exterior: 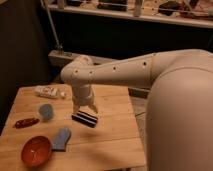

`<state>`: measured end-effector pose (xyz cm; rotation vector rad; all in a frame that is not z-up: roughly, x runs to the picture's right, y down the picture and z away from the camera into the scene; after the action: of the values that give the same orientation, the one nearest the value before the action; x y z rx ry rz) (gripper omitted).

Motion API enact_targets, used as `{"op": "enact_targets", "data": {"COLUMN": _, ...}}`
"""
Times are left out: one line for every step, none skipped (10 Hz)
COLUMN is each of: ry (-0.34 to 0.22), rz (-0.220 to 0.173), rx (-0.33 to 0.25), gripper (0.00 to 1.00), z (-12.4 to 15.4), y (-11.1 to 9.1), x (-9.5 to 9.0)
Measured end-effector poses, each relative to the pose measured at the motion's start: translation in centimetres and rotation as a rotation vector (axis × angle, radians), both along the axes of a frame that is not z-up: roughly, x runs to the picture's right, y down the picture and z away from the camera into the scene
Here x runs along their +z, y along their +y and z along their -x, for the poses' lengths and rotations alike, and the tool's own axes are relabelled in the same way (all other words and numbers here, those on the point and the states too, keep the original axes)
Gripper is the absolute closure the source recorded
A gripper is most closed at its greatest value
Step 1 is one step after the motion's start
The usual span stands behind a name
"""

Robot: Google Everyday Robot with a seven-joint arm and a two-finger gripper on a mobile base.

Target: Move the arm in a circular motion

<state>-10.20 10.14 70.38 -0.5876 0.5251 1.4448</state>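
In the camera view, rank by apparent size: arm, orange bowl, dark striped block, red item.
Largest: arm, nearest the camera
orange bowl
dark striped block and red item look alike
pincer hangs close to the block.

Only one view is given. The scene is seen from above and behind the arm (125,74), whose nearest segment lies so close to the lens that the lower right of the frame is filled by it. The view is directed forward and steeply downward. The claw (85,106) is caught left of centre, at middle distance, hanging over the wooden bench (117,137). Most of the benchtop is taken in below and to the left of the claw. Beyond the claw, a shelf (150,17) is seen along the upper edge.
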Motion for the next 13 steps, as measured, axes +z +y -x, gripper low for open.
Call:
{"op": "enact_targets", "data": {"ry": -0.001, "rz": -0.001, "rx": 0.0, "gripper": 0.35, "z": 0.0, "y": 0.0, "x": 0.0}}
{"op": "enact_targets", "data": {"ry": -0.001, "rz": -0.001, "rx": 0.001, "gripper": 0.35, "z": 0.1, "y": -0.1, "x": 0.0}}
{"op": "enact_targets", "data": {"ry": -0.012, "rz": -0.001, "rx": -0.002, "gripper": 0.35, "z": 0.3, "y": -0.3, "x": 0.1}}
{"op": "enact_targets", "data": {"ry": -0.046, "rz": -0.006, "rx": -0.006, "gripper": 0.35, "z": 1.1, "y": -1.0, "x": 0.4}}
{"op": "enact_targets", "data": {"ry": -0.091, "rz": -0.013, "rx": -0.013, "gripper": 0.35, "z": 2.5, "y": -1.9, "x": 0.9}}
{"op": "enact_targets", "data": {"ry": -0.125, "rz": -0.018, "rx": -0.02, "gripper": 0.35, "z": 3.5, "y": -2.5, "x": 1.1}}
{"op": "enact_targets", "data": {"ry": -0.167, "rz": -0.026, "rx": -0.03, "gripper": 0.35, "z": 4.5, "y": -3.5, "x": 1.7}}
{"op": "enact_targets", "data": {"ry": -0.198, "rz": -0.035, "rx": -0.039, "gripper": 0.35, "z": 5.2, "y": -4.6, "x": 2.5}}
{"op": "enact_targets", "data": {"ry": -0.224, "rz": -0.044, "rx": -0.045, "gripper": 0.35, "z": 5.7, "y": -5.8, "x": 3.4}}
{"op": "enact_targets", "data": {"ry": -0.238, "rz": -0.062, "rx": -0.045, "gripper": 0.35, "z": 5.6, "y": -7.3, "x": 4.6}}
{"op": "enact_targets", "data": {"ry": -0.245, "rz": -0.09, "rx": -0.047, "gripper": 0.35, "z": 5.2, "y": -9.3, "x": 6.1}}
{"op": "enact_targets", "data": {"ry": -0.238, "rz": -0.112, "rx": -0.047, "gripper": 0.35, "z": 4.5, "y": -11.0, "x": 7.4}}
{"op": "enact_targets", "data": {"ry": -0.224, "rz": -0.129, "rx": -0.047, "gripper": 0.35, "z": 3.6, "y": -12.4, "x": 8.5}}
